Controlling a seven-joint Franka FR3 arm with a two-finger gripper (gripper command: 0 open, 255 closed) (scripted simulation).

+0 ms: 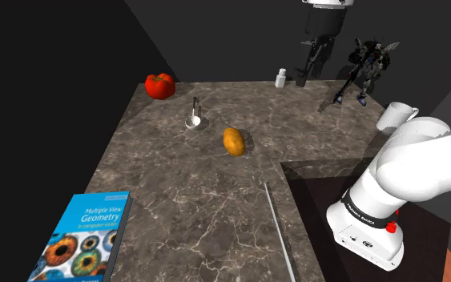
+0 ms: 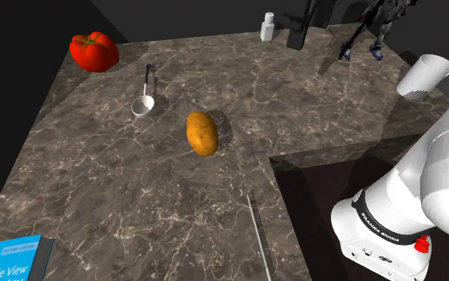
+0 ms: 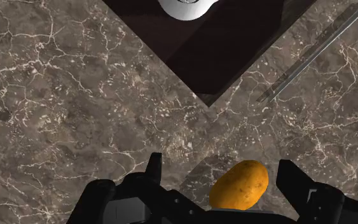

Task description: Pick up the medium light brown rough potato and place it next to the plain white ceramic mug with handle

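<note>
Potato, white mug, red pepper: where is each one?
potato (image 2: 202, 132), second exterior view, middle of its skin.
white mug (image 2: 422, 76), second exterior view, its side wall.
red pepper (image 1: 159, 86), shoulder view, its front face.

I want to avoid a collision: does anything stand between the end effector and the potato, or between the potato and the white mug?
Nothing visible does. The wrist view shows the potato beyond the open end effector, with nothing between. From potato to mug lies bare marble counter; the toy figure stands farther back.
</note>
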